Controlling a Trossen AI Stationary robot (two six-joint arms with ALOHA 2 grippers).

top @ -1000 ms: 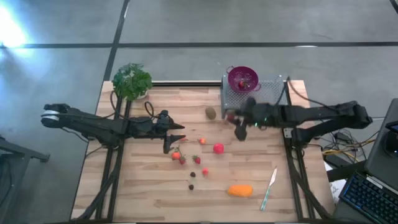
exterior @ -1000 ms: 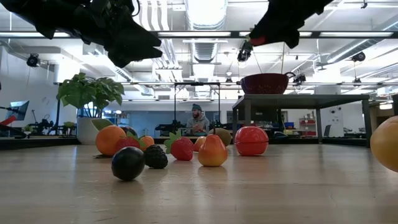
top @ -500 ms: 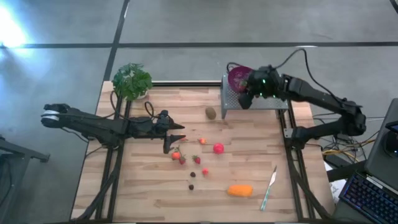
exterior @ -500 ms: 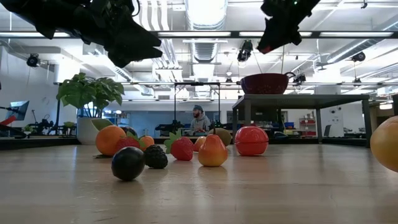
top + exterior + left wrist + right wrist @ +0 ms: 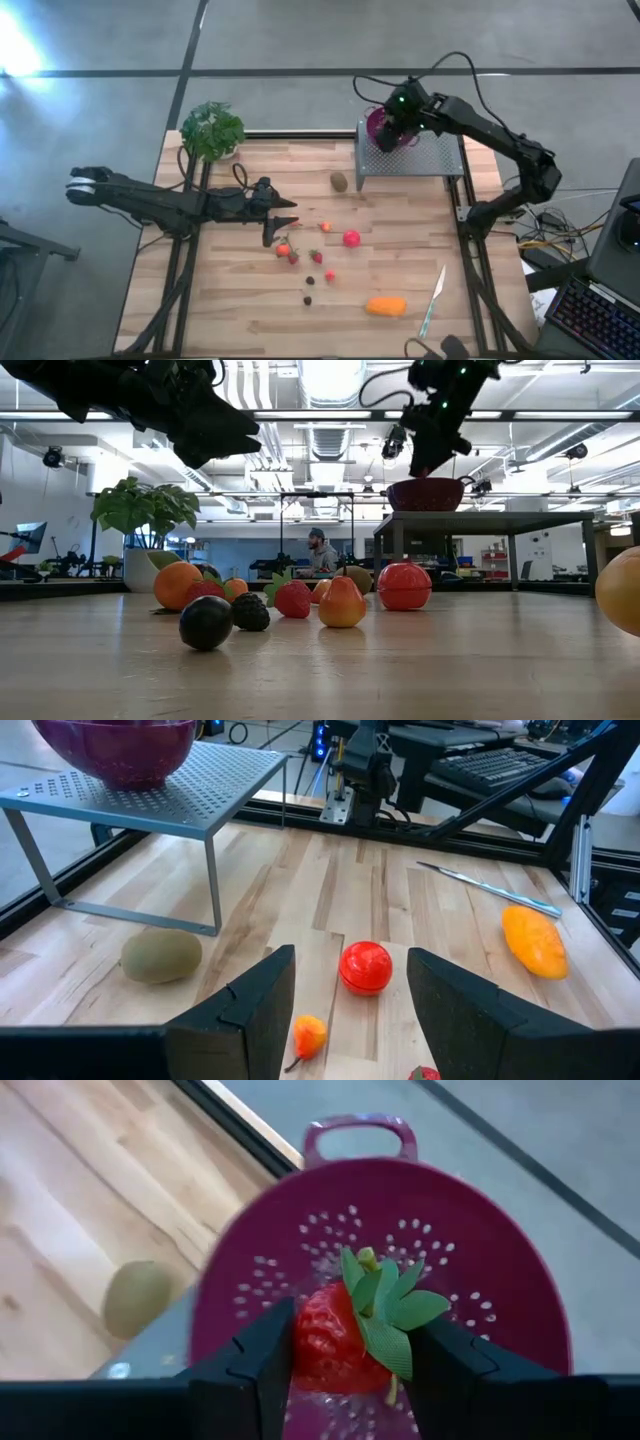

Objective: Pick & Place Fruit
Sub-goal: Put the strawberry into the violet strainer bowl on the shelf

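Note:
My right gripper (image 5: 393, 124) hangs over the purple colander (image 5: 470, 1270), which stands on the perforated metal rack (image 5: 425, 160) at the table's far right. It is shut on a red strawberry (image 5: 328, 1342) with green leaves. My left gripper (image 5: 285, 218) hovers open above the middle of the table, just left of the scattered fruit. That fruit is small strawberries (image 5: 316, 257), a red ball (image 5: 351, 238), dark berries (image 5: 308, 298) and an oblong orange piece (image 5: 386, 306). A brown kiwi (image 5: 340, 181) lies on the wood in front of the rack. My right gripper pinches the strawberry between its two fingers, by the sides of its red body (image 5: 305, 1342). The fingers (image 5: 250, 1375) slant down from above toward the colander. The strawberry is lifted clear over the colander's bowl, its leafy end (image 5: 385, 1305) turned away from the gripper.
A green leafy plant (image 5: 212, 130) stands at the far left corner. A slim pale knife (image 5: 433, 300) lies near the right front, beside the orange piece. The rack's legs (image 5: 215, 870) stand on the wood next to the kiwi. Bare wood lies along the near left.
My right gripper has swung from in front of the rack toward the table's far edge, and now hangs over the colander. It has tipped further down and carries the strawberry with it.

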